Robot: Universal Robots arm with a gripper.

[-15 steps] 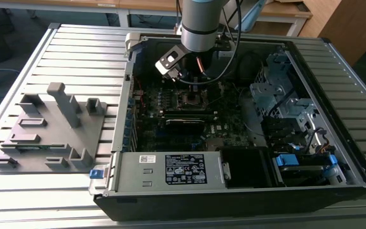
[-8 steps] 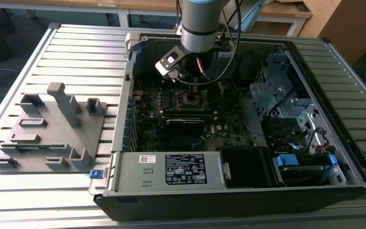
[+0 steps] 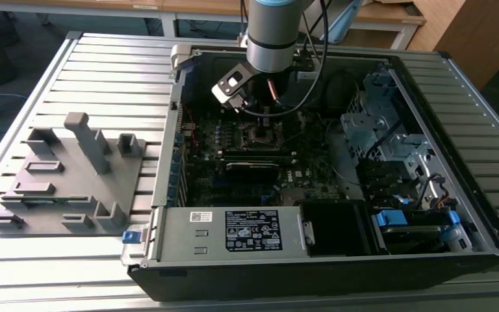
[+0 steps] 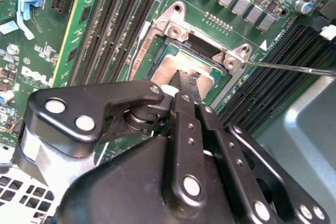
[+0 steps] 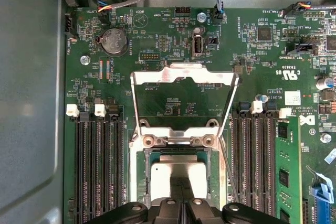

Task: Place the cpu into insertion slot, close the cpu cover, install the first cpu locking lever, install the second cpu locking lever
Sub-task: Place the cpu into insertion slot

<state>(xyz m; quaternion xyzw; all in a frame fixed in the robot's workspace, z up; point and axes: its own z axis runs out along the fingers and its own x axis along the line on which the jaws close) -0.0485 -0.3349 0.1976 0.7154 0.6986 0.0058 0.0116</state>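
The cpu, a silver square, lies flat in the insertion slot; it also shows in the second wrist view. The cpu cover, a thin silvery frame with a square window, stands swung up and open behind the slot. My gripper hangs right over the cpu with its fingers close together, and nothing shows between them. Whether they touch the chip I cannot tell. A thin locking lever rod sticks out beside the socket. In the exterior view my gripper is low over the motherboard.
Long black memory slots flank the socket on both sides. The open computer case walls in the board, with a grey white-labelled box at its front and a metal drive cage on the exterior view's right. A grey fixture lies outside.
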